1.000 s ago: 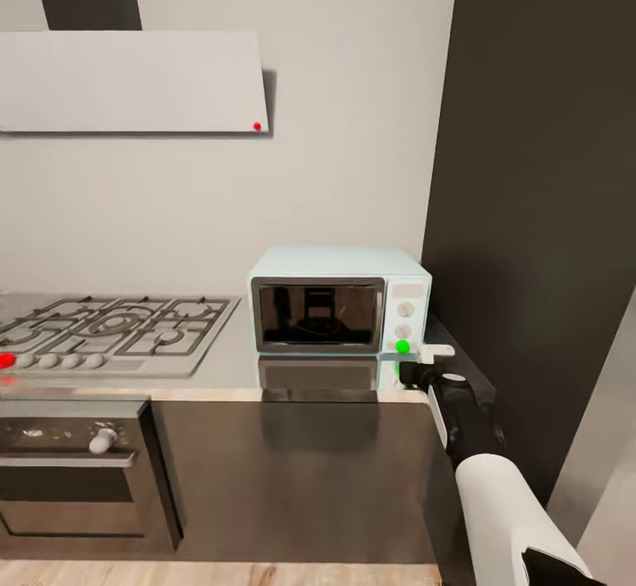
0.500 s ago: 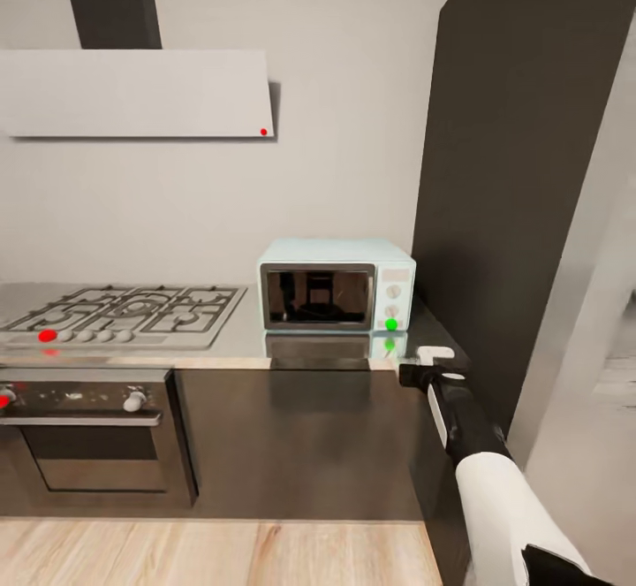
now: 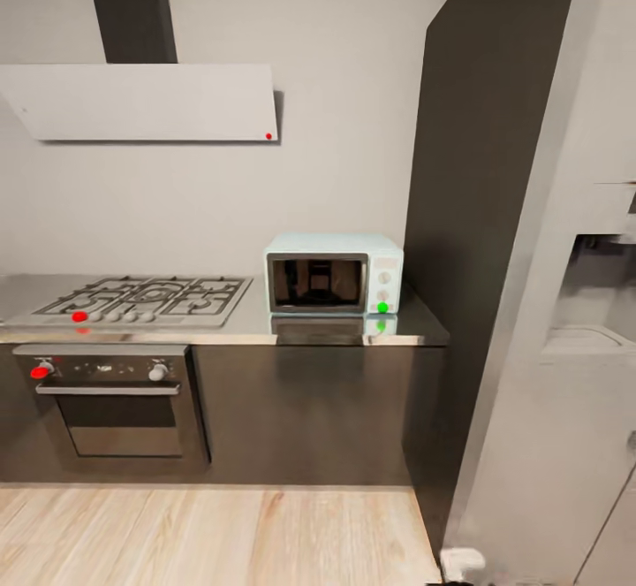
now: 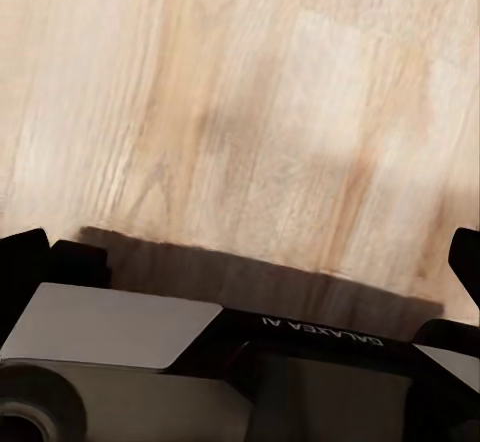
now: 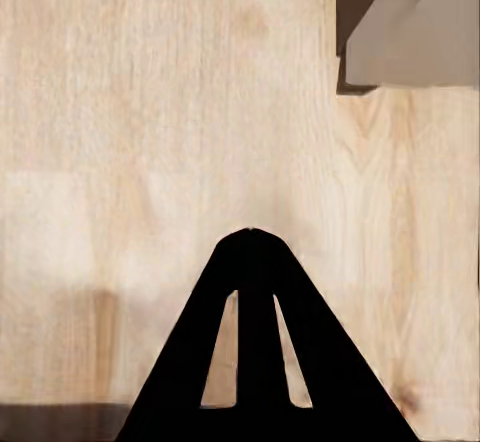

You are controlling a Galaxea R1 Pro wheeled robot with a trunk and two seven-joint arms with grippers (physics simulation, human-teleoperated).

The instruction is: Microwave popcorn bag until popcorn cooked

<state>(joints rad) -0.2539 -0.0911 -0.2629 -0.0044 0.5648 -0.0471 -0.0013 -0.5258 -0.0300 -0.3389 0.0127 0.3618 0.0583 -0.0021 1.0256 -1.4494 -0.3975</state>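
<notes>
With the microwave (image 3: 334,273) shut on the surface (image 3: 230,328), green light (image 3: 382,308) lit, bag presumably inside, the right tool (image 5: 253,247) hung pinched, empty, the left's state untellable; overheating seemed the risk.

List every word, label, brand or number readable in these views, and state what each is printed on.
"GALAXEA AI": pale letters on the dark robot body in the left wrist view, seen upside down.
Microwave: marks beside its knobs are too small and blurred to read.
Oven control panel: any markings are too blurred to read.
No other text.
</notes>
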